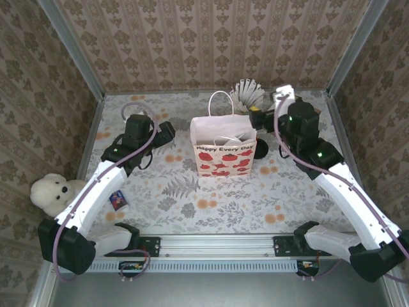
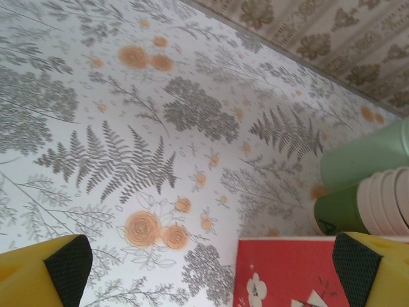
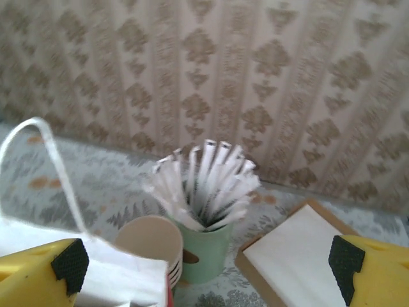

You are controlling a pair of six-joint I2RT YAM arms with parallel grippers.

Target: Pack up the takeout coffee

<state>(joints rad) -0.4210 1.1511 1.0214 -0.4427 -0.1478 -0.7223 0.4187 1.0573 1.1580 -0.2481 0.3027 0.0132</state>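
Both left claw [image 2: 211, 272] and right claw [image 3: 208, 268] gape empty — bag [image 3: 121, 278] just beside the right; coffee probably packed — I'd lift clear.

One red-and-white paper bag [image 1: 223, 157], just the one. One green holder [image 3: 204, 252], its white-wrapped sticks [image 3: 204, 179] bunched too tight to count. One stack of lidless cups [image 3: 151, 242], number unclear. One pile of white napkins [image 3: 297, 256]. One white teddy bear [image 1: 50, 192]. One small packet [image 1: 119, 201]. Two robot arms, left arm [image 1: 96, 185] and right arm [image 1: 348, 185].
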